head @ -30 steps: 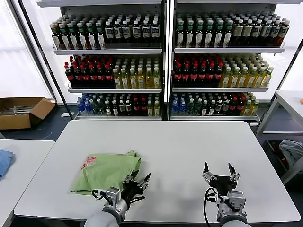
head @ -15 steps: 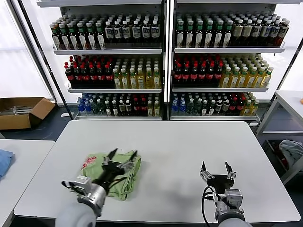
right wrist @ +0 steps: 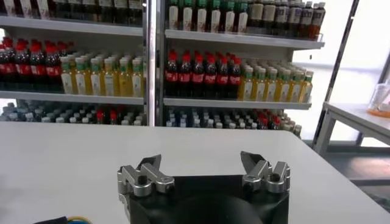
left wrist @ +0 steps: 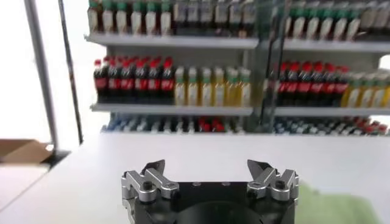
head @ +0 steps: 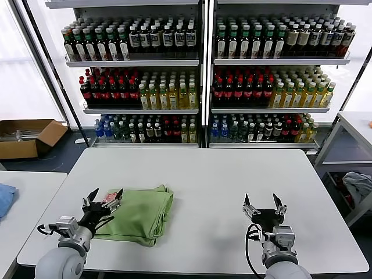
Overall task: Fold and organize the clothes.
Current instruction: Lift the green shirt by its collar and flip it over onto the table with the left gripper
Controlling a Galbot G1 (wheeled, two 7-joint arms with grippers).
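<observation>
A light green folded shirt lies on the white table, left of centre, with a red-and-white print showing at its left edge. My left gripper hangs open just left of the shirt, above its left edge, with nothing between its fingers. In the left wrist view the left gripper shows wide open, and a corner of the green shirt lies beside it. My right gripper stands open and empty over the table's right front part, as the right wrist view also shows.
Shelves of bottles stand behind the table. A side table on the left carries a blue cloth. A cardboard box sits on the floor at the left. Another table and a pale garment are at the right.
My left gripper moved from the shirt's near right edge across to its left side and opened wide. The shirt still lies folded about as wide as before. The right gripper barely shifted.
</observation>
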